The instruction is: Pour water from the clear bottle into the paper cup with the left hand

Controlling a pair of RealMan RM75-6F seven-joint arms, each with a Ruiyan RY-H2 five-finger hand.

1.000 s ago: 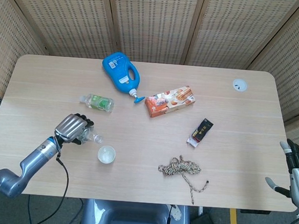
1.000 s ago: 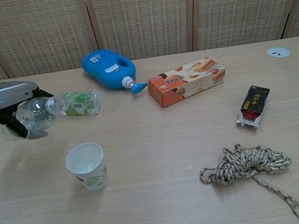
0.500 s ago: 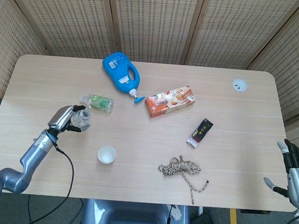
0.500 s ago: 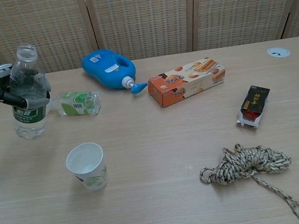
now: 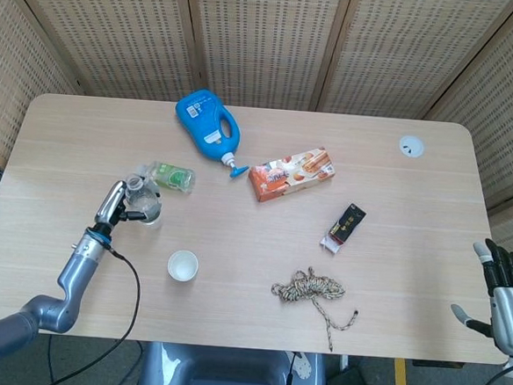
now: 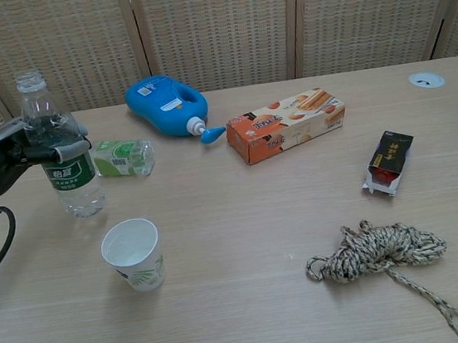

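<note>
The clear bottle (image 6: 60, 150) (image 5: 140, 200) stands upright with no cap and a green label, its base at the table, left of centre. My left hand (image 6: 18, 151) (image 5: 115, 202) grips it around the middle from the left. The white paper cup (image 6: 134, 254) (image 5: 182, 265) stands upright in front and to the right of the bottle, apart from it. My right hand (image 5: 503, 285) hangs off the table's right front corner with its fingers spread and nothing in it; the chest view does not show it.
A small green-labelled bottle (image 6: 121, 158) lies on its side just behind the clear bottle. A blue jug (image 6: 164, 105) lies behind, an orange snack box (image 6: 287, 124) at centre, a dark packet (image 6: 390, 160) to the right, a coiled rope (image 6: 383, 254) in front.
The left hand swung the bottle from a tilted pose over the cup back upright, rising a little as it brought it behind and left of the cup. The right hand hardly moved.
</note>
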